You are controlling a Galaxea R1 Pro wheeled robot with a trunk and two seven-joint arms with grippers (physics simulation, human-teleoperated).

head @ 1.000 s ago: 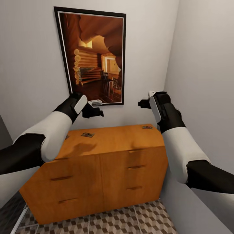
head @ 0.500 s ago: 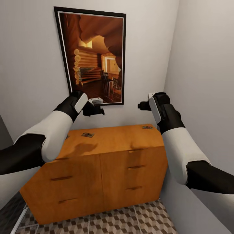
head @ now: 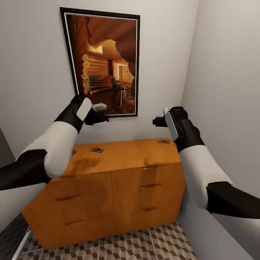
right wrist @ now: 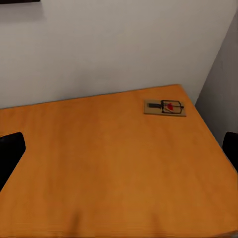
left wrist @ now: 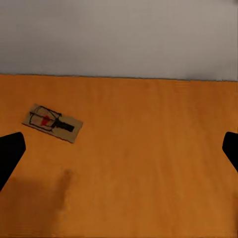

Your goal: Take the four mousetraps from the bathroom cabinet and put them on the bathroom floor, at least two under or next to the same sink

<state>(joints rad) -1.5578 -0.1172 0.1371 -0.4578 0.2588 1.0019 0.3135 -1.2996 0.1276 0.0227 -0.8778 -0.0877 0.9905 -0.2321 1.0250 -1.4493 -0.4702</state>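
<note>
Mousetraps point(head: 97, 149): none picked up yet, lying flat on top of the cabinet point(head: 122, 157). One near the upper left of that top, another point(head: 163, 141) at its far right corner. Maybe a bit of a third peeking out by the left arm, too hidden to be sure.

Compared with a moment ago, left gripper point(head: 101, 117) now higher and more to the left of the frame, up in front of the wall picture point(head: 104, 54). Right gripper point(head: 156, 121) a touch lower. No reaching down yet, so probably just lining up above the traps.

In the left wrist view, black fingers point(left wrist: 10, 153) spread wide, holding nothing, trap well apart from them and nearer one finger. Same in the right wrist view: fingers point(right wrist: 10, 151) wide open and empty, trap far off by the wall. All of them yet to go down to the bathroom floor point(head: 144, 245).
</note>
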